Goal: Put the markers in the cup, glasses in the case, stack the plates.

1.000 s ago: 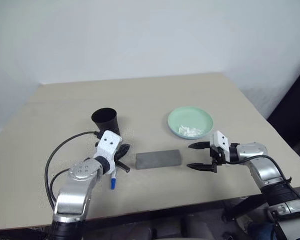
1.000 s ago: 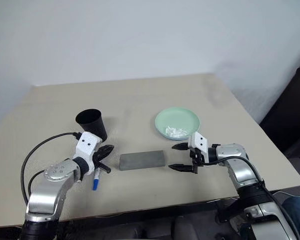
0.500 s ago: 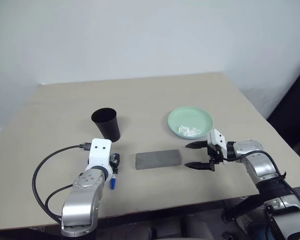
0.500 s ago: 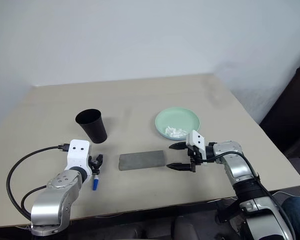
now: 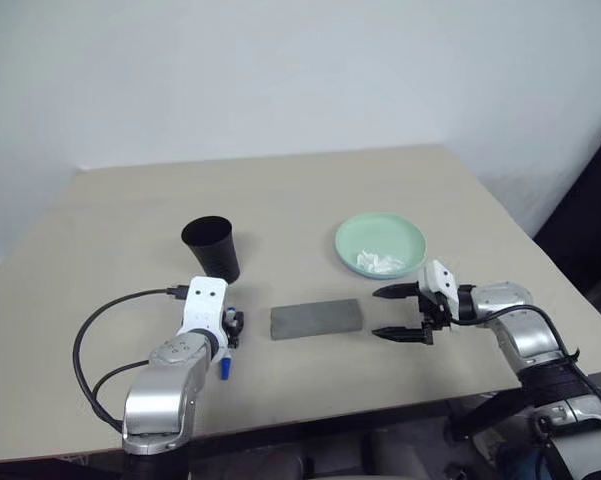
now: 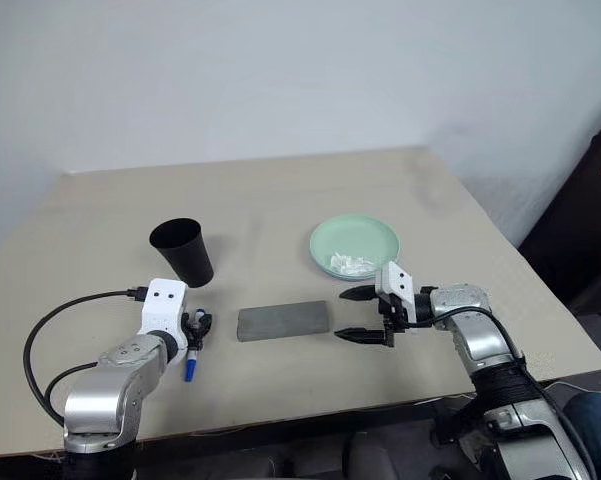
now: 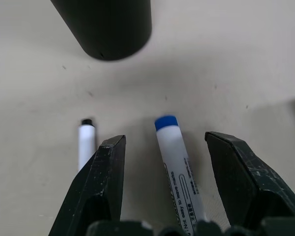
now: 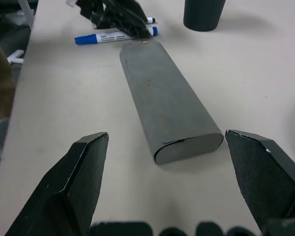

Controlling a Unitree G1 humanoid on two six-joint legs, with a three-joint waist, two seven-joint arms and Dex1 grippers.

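My left gripper point(image 7: 165, 142) is open and points down at the table just in front of the black cup point(image 5: 211, 247). The blue-capped marker point(image 7: 179, 177) lies flat between its two fingers point(image 7: 105, 172), touching neither. The black-tipped marker point(image 7: 87, 142) lies just outside one finger. My right gripper point(image 5: 377, 313) is open, level with the grey case point(image 5: 316, 318) and a short gap from its right end. The case lies closed on the table between the two grippers. The glasses are out of view. A mint green plate point(image 5: 381, 240) sits behind my right gripper.
A small white paper wad point(image 5: 385, 263) lies in the mint plate. A black cable point(image 5: 95, 335) loops from my left wrist over the table. The table's front edge point(image 5: 310, 410) runs close below both grippers.
My left gripper went from shut to open, moved down to the table top, and tilted down over the blue-capped marker. The right gripper has kept still.
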